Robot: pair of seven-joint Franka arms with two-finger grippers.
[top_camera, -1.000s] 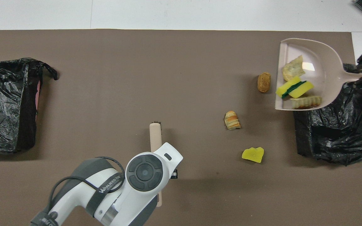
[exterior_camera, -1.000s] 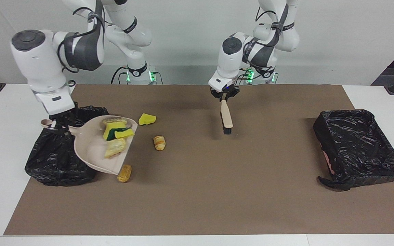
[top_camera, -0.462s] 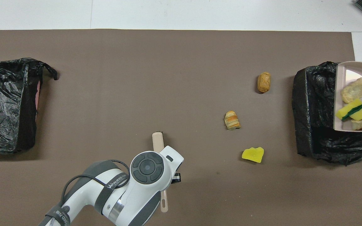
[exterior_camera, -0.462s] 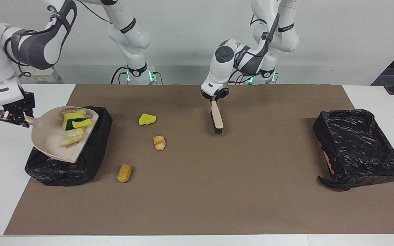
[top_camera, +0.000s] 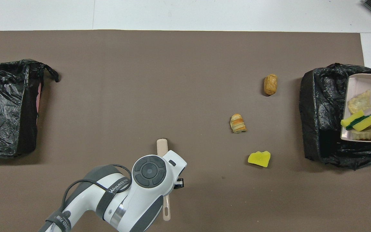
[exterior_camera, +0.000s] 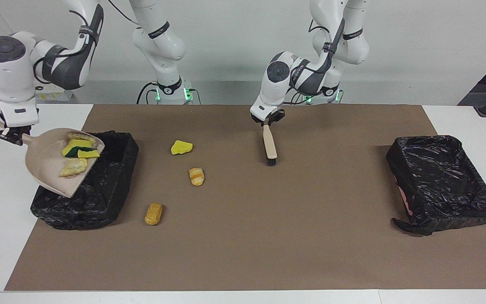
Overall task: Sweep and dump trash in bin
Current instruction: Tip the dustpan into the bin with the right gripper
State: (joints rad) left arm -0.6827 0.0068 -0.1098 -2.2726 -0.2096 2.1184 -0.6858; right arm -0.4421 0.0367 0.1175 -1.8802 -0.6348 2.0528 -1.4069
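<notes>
Since a second ago I see my right gripper (exterior_camera: 12, 134) has carried the dustpan (exterior_camera: 47, 162) sideways through the air and over the bin (exterior_camera: 112, 185) at the right arm's end, clenched on the handle. In the facing view the pan's long axis runs from 10 o'clock at the gripper to 4 o'clock at its lip, and three scraps (exterior_camera: 75, 155) lie toward that lip above the bin's mouth, so I judge a steeper tilt toward 4 o'clock dumps them. Three loose pieces (exterior_camera: 181, 147) lie on the mat beside the bin, and the left gripper (exterior_camera: 268, 122) waits mid-table over the mat, grasping the brush (exterior_camera: 270, 145).

Glossy crinkled plastic bin liner (exterior_camera: 108, 185); matt brown mat (exterior_camera: 268, 219); smooth plastic dustpan (exterior_camera: 47, 162).
</notes>
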